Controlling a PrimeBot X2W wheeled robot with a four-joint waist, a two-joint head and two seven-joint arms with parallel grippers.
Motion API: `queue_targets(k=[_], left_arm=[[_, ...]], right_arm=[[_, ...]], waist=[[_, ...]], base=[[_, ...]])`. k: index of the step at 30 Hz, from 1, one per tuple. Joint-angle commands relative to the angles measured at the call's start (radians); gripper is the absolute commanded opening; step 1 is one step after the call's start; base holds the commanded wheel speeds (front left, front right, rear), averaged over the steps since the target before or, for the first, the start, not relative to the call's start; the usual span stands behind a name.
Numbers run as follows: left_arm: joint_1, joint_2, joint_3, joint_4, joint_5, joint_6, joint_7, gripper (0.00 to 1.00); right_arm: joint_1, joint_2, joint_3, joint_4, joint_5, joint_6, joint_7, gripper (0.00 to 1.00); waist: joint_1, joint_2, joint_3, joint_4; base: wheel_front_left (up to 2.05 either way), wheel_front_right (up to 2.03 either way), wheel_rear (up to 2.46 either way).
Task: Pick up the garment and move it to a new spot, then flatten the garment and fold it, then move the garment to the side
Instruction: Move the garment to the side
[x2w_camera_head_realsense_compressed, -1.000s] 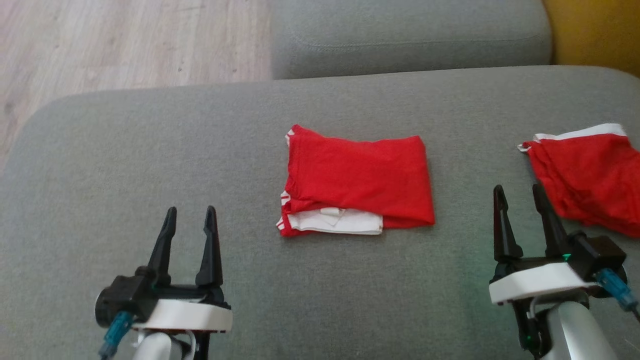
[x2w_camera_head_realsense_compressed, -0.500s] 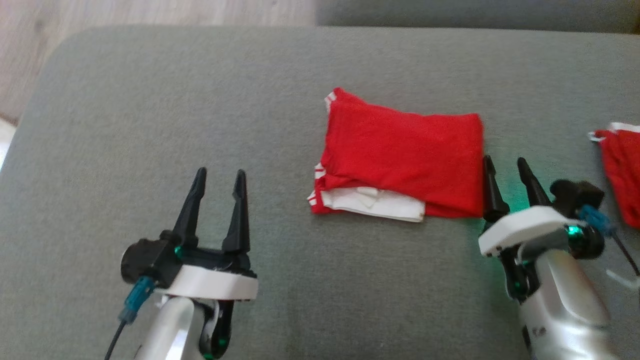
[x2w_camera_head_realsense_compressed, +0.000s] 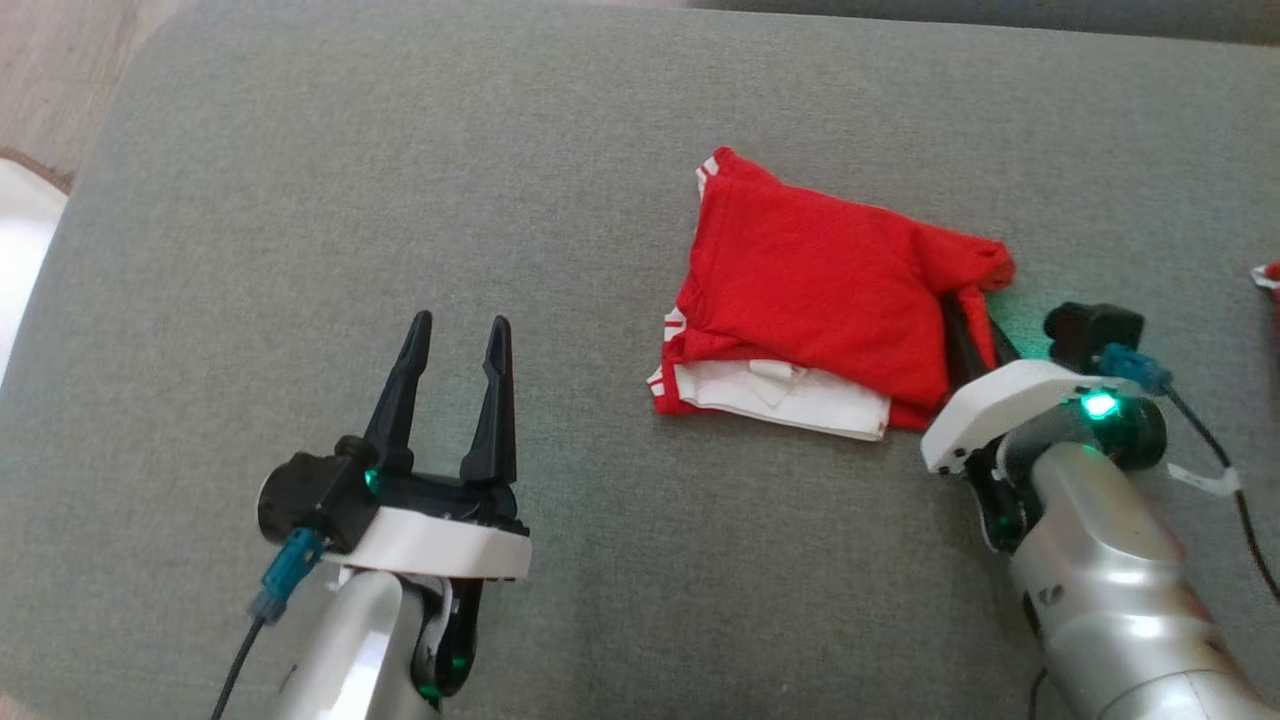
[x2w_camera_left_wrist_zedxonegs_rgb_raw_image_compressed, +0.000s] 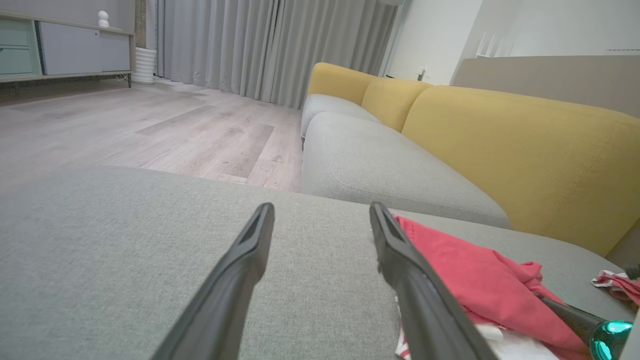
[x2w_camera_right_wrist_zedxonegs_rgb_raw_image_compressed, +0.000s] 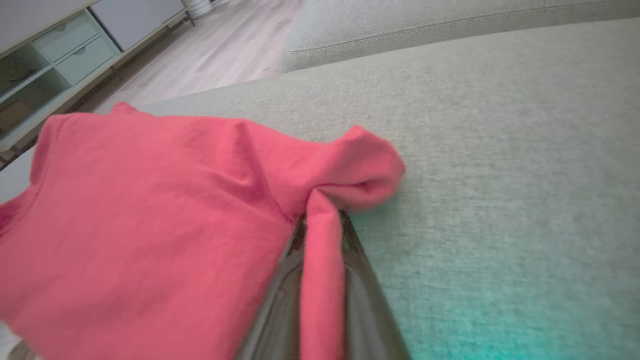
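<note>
Red garment (x2w_camera_head_realsense_compressed: 820, 290), corner pinched between right jaws

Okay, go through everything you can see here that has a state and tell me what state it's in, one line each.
red garment: folded, lying on the grey cushion, right edge bunched up.
right hand: shut on the red garment's right edge.
left hand: open, holding nothing, apart from the red garment.
second red garment: lying on the cushion further right, mostly cut off, folded or not I can't tell.

red-and-white garment (x2w_camera_head_realsense_compressed: 820, 290), grey cushion (x2w_camera_head_realsense_compressed: 400, 200), black fingers (x2w_camera_head_realsense_compressed: 403, 390)
</note>
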Motion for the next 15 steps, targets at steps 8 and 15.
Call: queue_targets(k=[8, 15], left_arm=[[-0.037, 0.004, 0.032, -0.039, 0.022, 0.002, -0.009, 1.0], [-0.055, 0.004, -0.015, -0.056, 0.014, 0.006, -0.009, 1.0]], right_arm=[[-0.041, 0.007, 0.051, -0.015, -0.194, -0.001, -0.062, 0.0], [-0.047, -0.088, 0.068, -0.152, -0.332, -0.001, -0.066, 0.0]], waist=[[-0.0001, 0.0, -0.033, -0.067], [-0.0001, 0.0, -0.048, -0.145]], base=[[0.0, 0.0, 0.0], [0.0, 0.0, 0.0]])
